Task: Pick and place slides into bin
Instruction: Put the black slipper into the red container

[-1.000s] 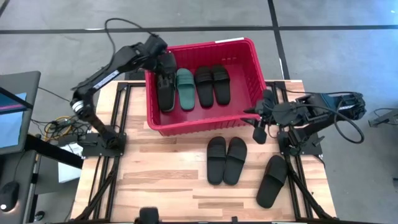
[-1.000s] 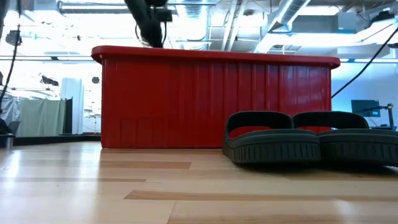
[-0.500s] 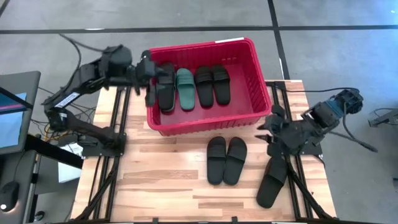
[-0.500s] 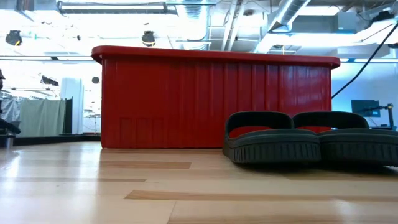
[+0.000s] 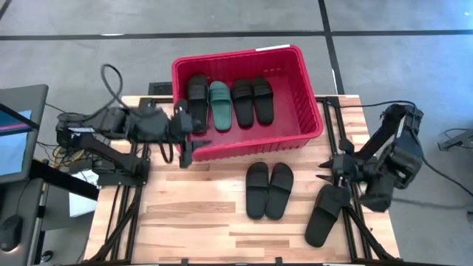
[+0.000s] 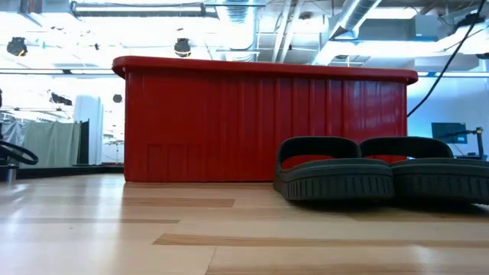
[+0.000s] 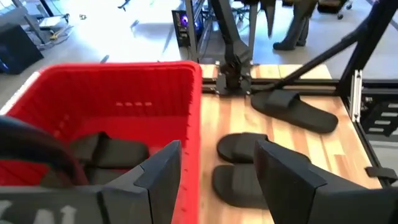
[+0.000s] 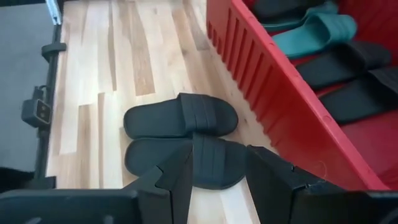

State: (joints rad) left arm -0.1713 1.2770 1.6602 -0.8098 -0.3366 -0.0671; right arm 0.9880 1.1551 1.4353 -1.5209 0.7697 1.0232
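Observation:
The red bin [image 5: 295, 137] stands at the table's far middle and holds several slides lying flat: one black [image 5: 196, 102], one dull green [image 5: 219, 105], two more black [image 5: 252, 100]. A black pair [image 5: 268, 190] lies side by side on the table in front of the bin. A single black slide [image 5: 324, 214] lies near the table's right edge. My left gripper [image 5: 186, 144] is open and empty at the bin's near left corner. My right gripper [image 5: 324, 171] is open and empty above the single slide's far end, pointing toward the pair [image 8: 186, 134].
The bin's near wall [image 6: 267, 122] rises behind the pair [image 6: 382, 168] in the low view. Bare wood lies in front of the bin on the left [image 5: 185, 207]. Metal frame rails run along both table sides [image 5: 140, 148].
My left gripper has drawn back out of the bin, going toward the table's near edge, and now hangs at the bin's near left corner. My right gripper has gone from beside the bin's right wall toward the near edge, to above the single slide.

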